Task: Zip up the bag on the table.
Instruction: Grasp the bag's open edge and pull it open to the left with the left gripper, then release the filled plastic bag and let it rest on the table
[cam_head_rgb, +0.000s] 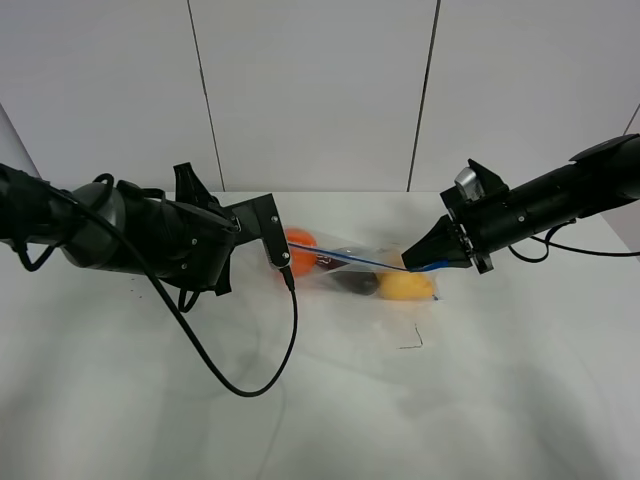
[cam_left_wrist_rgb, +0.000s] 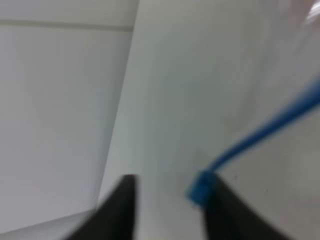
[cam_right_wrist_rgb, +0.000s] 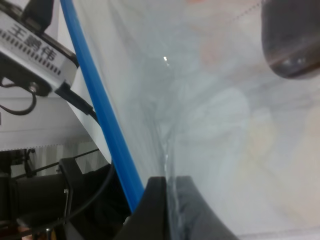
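Table: the white tabletop (cam_head_rgb: 330, 420) fills the lower half of the overhead frame, with a small dark mark right of centre.
Cable: a black cable (cam_head_rgb: 243, 394) hangs from the left arm and loops across the lower centre of the frame, rising again to the left gripper.
Bag: the clear plastic zip bag (cam_head_rgb: 365, 270) lies on the table at centre frame, stretched between the two grippers.
Fruit: an orange fruit (cam_head_rgb: 300, 248) sits at the bag's left end, a dark purple one (cam_head_rgb: 355, 283) in the middle and a yellow one (cam_head_rgb: 405, 288) at the right end.
Zipper strip: a thin blue strip (cam_head_rgb: 345, 259) runs along the bag's upper edge from left to right.
Left gripper: it (cam_head_rgb: 285, 268) meets the bag's left end. In the blurred wrist view its dark fingers (cam_left_wrist_rgb: 122, 210) stand apart, with the blue strip's end between them, close to one finger.
Right gripper: it (cam_head_rgb: 422, 258) holds the bag's right end. In the wrist view its fingers (cam_right_wrist_rgb: 150, 210) are pressed together on the clear film just beside the blue strip.
Wall: pale panels (cam_head_rgb: 310, 90) with dark seams close off the top of the frame.
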